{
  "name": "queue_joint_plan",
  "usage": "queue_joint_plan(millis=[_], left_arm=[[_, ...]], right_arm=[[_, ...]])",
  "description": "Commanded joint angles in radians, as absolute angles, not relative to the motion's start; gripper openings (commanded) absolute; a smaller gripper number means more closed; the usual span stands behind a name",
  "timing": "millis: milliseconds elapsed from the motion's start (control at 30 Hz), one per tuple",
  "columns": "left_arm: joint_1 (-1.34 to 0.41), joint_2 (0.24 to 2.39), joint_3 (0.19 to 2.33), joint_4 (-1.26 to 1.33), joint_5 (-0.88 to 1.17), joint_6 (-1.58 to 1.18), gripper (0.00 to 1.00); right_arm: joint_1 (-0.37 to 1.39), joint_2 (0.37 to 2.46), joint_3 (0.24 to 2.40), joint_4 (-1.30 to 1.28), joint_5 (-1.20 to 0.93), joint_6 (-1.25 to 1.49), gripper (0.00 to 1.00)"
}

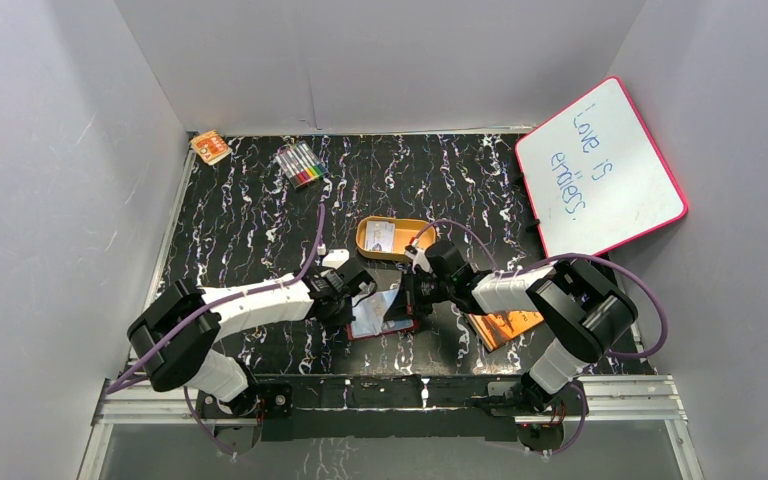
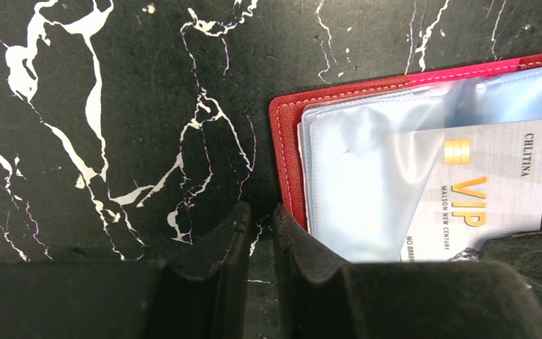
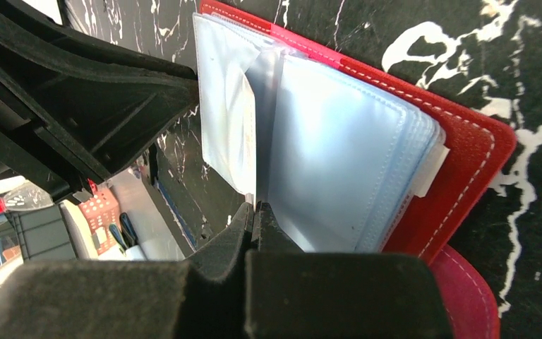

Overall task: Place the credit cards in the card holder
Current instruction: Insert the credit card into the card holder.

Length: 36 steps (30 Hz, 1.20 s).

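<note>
The left gripper (image 2: 260, 212) sits low on the table (image 2: 113, 106) at the outer corner of the card holder (image 2: 286, 152). Its fingers (image 2: 219, 247) are a thin slit apart with only marble showing between them, so it grips nothing. The inner finger leans over the red border, and I read that as a brace so the holder cannot skid when a card is pushed in.

The holder lies open at the near middle of the table between my two arms, cover down, with its clear sleeves (image 2: 353, 176) fanned upward. The credit card (image 2: 497, 176) is angled across them, one end veiled by a sleeve and the rest outside (partly in, I'd judge, not seated). A second card (image 1: 380, 236) lies in the orange tin (image 1: 388, 257) just behind.

The right gripper (image 3: 255, 210) has its fingers pressed flat together at the foot of a raised pale leaf. In the left wrist view a dark shape overlaps the card's lower edge, so I take the gripper to be pinching the card to steer it in. Its own camera does not let me tell card from sleeve. The orange booklet (image 1: 505, 326) lies to the right beside that arm, out of play.
</note>
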<state>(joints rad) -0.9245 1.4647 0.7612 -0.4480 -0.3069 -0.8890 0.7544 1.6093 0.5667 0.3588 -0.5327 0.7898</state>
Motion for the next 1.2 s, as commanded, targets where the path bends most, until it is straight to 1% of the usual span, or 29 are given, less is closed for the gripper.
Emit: queue_joint_plan(millis=[0,900,1167], left_arm=[[-0.922,1.530,0.723,-0.464,-0.273,-0.884,0.16],[-0.922,1.554,0.724,-0.448,-0.252,-0.890,0.15],[-0.922,1.555,0.719,-0.443,-0.242,-0.893,0.15]], right_arm=[[0.732,1.579,0.568,0.363,-0.489,0.790,0.00],[0.707,1.629,0.521,0.518,-0.596,0.876,0.00],[0.706,1.636,0.495,0.561,-0.561,0.935,0.00]])
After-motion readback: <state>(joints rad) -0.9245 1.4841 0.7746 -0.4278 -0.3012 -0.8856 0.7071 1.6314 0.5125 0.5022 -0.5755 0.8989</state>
